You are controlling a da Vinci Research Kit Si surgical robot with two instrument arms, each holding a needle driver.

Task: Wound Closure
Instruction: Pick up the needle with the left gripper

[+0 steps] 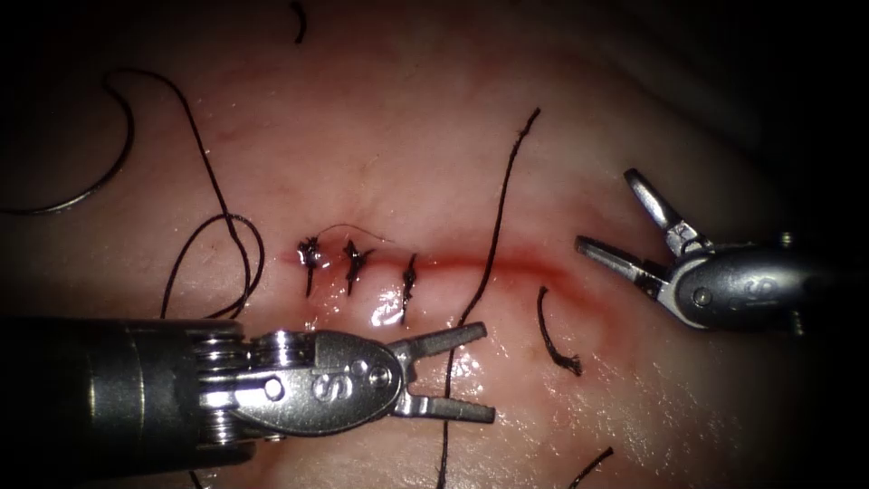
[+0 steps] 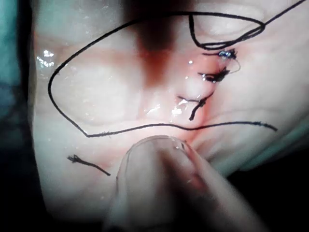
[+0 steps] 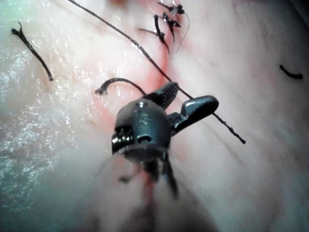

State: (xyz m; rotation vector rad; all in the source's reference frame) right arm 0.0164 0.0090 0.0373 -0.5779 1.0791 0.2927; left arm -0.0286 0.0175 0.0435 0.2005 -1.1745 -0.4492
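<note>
Here the left tool and right tool both gape wide, holding nothing. The needle lies free on the tissue, left of the cut. Loose thread between the jaws could snag.

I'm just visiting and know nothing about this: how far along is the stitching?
Done: three knotted stitches close the left part of the cut. In hand: nothing; the left pincer and right pincer both stand open and empty. The needle lies free on the tissue, far left, with its thread crossing the cut. Left: the right part of the cut, a bare red line.
</note>
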